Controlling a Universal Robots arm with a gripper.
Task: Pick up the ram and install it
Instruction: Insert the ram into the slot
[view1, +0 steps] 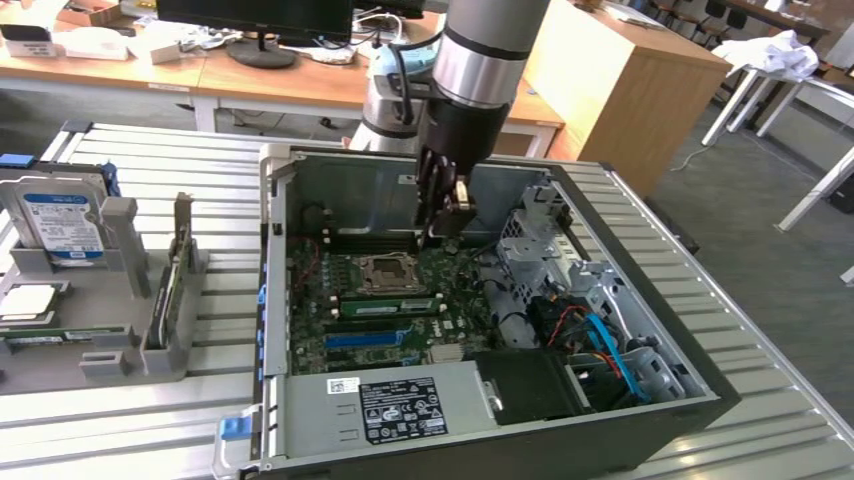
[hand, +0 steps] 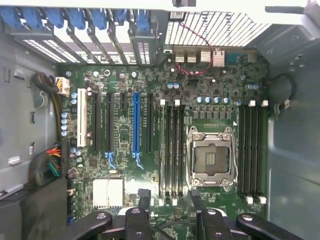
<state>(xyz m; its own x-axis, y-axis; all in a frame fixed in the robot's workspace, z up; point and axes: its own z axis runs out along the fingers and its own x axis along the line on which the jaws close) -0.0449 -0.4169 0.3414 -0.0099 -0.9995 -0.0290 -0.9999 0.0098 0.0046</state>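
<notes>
Black two-finger gripper (view1: 447, 222) hung over green motherboard (hand: 125, 145) inside open grey steel PC case (view1: 276, 200); jaws part open, nothing held.

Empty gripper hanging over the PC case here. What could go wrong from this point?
1. The open gripper hangs about level with the case's rim; a sideways exit might clip a wall or the drive cage.
2. The exposed CPU socket lies well below the gripper; a stray descent might damage it.
</notes>
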